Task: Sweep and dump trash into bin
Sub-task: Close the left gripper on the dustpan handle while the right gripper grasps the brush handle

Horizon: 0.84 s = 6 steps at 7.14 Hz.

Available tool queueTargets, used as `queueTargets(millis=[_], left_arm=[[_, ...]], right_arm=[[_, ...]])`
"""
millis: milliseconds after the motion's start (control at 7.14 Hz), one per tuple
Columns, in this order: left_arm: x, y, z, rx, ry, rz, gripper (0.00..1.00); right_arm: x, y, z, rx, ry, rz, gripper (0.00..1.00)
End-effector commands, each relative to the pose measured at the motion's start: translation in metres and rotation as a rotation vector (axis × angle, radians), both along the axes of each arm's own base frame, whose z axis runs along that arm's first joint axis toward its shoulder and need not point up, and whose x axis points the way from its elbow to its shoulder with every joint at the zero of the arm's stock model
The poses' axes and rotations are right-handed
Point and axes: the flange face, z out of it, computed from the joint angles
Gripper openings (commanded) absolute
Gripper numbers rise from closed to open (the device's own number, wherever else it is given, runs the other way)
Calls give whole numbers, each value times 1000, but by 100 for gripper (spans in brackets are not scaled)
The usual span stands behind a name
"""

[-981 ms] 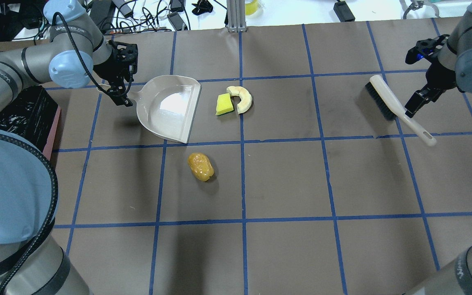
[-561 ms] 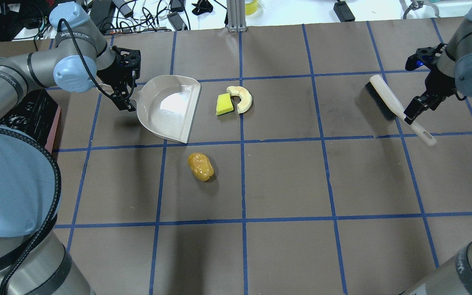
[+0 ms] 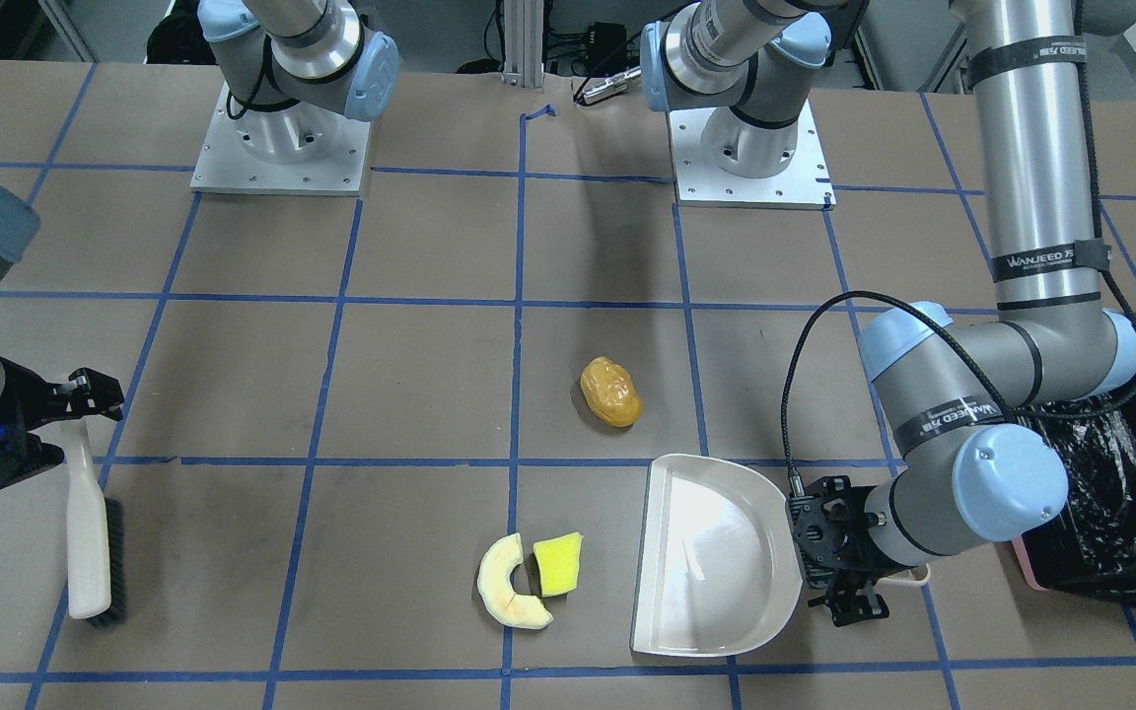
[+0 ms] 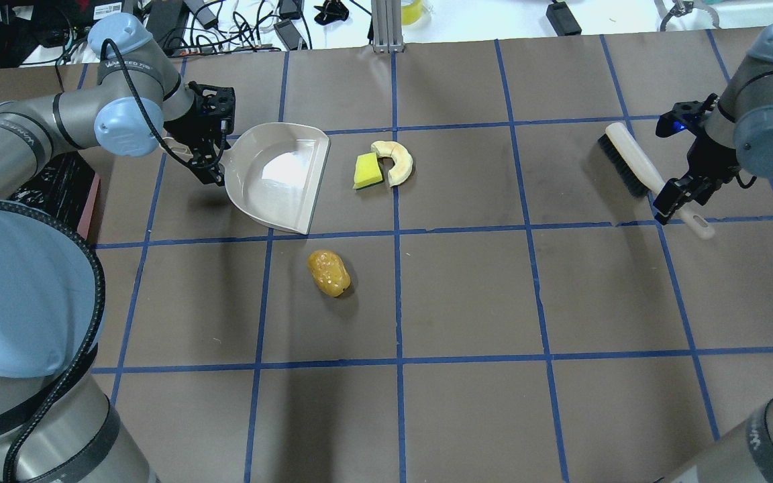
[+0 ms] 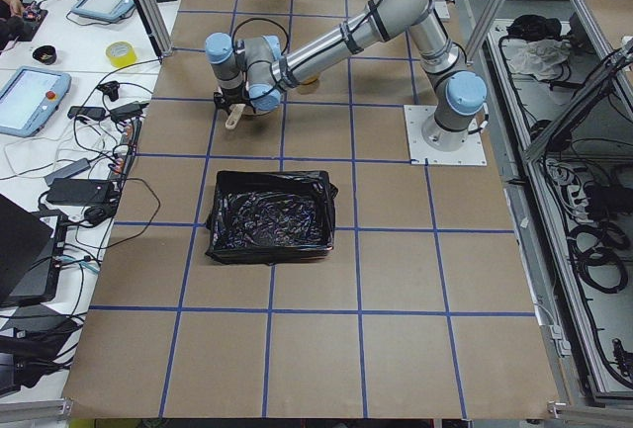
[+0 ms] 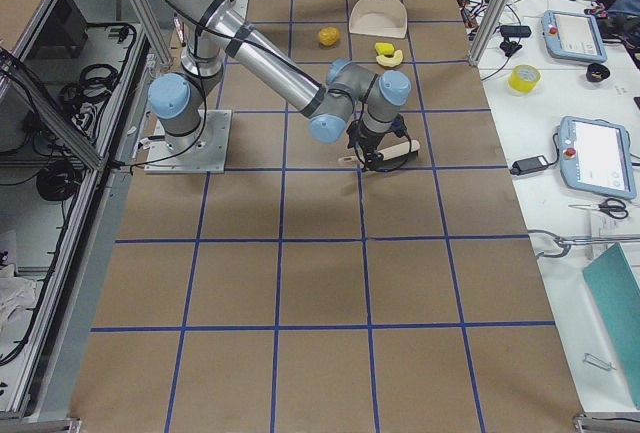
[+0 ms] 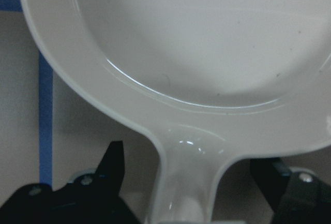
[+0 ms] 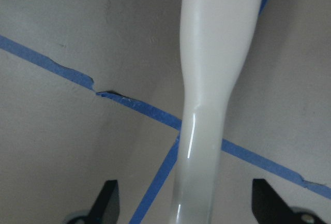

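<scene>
Three trash pieces lie loose on the bench point(image 4: 467, 302), all outside the dustpan point(image 4: 279, 181) and the bin point(image 5: 269, 215). The wedge point(image 4: 367, 171) and crescent point(image 4: 396, 161) touch each other, just beside the pan's straight open edge. The lump point(image 4: 328, 273) sits alone, nearer the robot, near the pan's corner but apart from it.

Left claw point(image 4: 214, 159): spread, straddling the pan's handle. Its wrist view shows bare bench between each finger and the handle. The pan lies flat.

Right claw point(image 4: 678, 196): also spread, set over the thin end of the brush point(image 4: 635, 168) handle, with a gap on both sides (no contact that I can see). The brush lies on the robot's right side, dark bristles turned toward the bench's middle, well apart from the trash.

The bin stands on the bench on the robot's left, with a crinkled black liner and a pink rim showing at one side. The left arm reaches partly across it. The dustpan sits between bin and trash.
</scene>
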Motion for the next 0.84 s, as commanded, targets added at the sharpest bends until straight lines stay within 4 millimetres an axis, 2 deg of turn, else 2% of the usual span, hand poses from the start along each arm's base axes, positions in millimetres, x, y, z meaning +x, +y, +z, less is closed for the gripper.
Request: queueTargets(millis=[0,140,280,420,561,701], left_arm=[[-1,3,-10,-23,2,-1,87],[-1,3,-11,-20,3,-1,86],[0,3,-10,-27,2,-7,72],[0,2,-8,-43,0,-37,21],[0,2,-8,-43,0,-38,15],[0,2,-8,-43,0,-38,15]], right_arm=[[0,1,-1,3,2,-2,32],[0,1,0,5,3,-3,10],[-3,2,1,15,34,-4,0],[-5,2,2,18,52,-24,0],[-4,0,9,8,62,-74,0],[4,-3,25,-17,78,-135,0]])
